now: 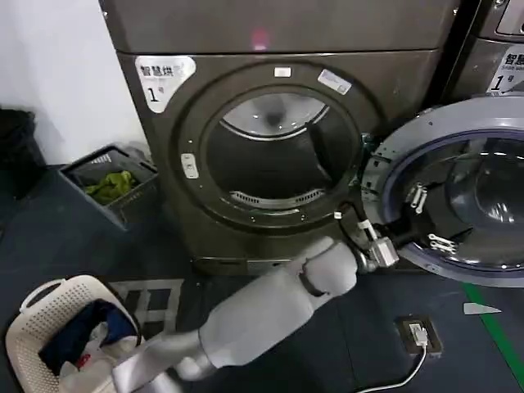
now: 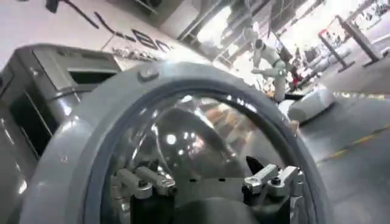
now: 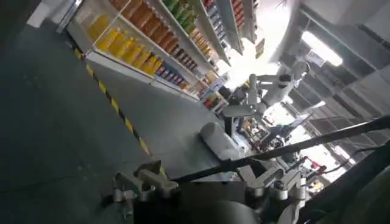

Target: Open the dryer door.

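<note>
**Already open: dryer door swung wide to the right**

Seen from the head camera, the dryer (image 1: pixel 270 147) stood straight ahead, a brown-grey front-loader with a white "1" label (image 1: pixel 162 78) at its upper left. Its round drum opening (image 1: pixel 274 155) was fully exposed, dark inside with a pale vent near the bottom.

The door (image 1: pixel 385 176) hung open on the right side of the dryer, hinged beside the opening, its pale grey inner face turned toward the camera and the dark domed glass showing in the middle. Behind it, at far right, stood part of a second machine (image 1: pixel 499 57).

One grey arm reached from the near left across the floor toward the door. Its gripper, the left gripper (image 1: pixel 430 221), sat against the door's inner face, near the lower left of the glass. Two metal fingers (image 1: pixel 417 196) were spread apart, with nothing between them. In the left wrist view the same gripper (image 2: pixel 207 182) faced the glass dome, fingers apart, with the grey door ring (image 2: pixel 73 146) curving round it.

The right gripper (image 3: pixel 210 185) appeared in its own wrist view with its fingers parted and empty, pointing out over a dark floor toward shelves of bottles (image 3: pixel 146 36).

On the floor at left lay a grey crate (image 1: pixel 106 176) holding green cloth, and nearer, a white basket (image 1: pixel 61 327) of laundry.
</note>
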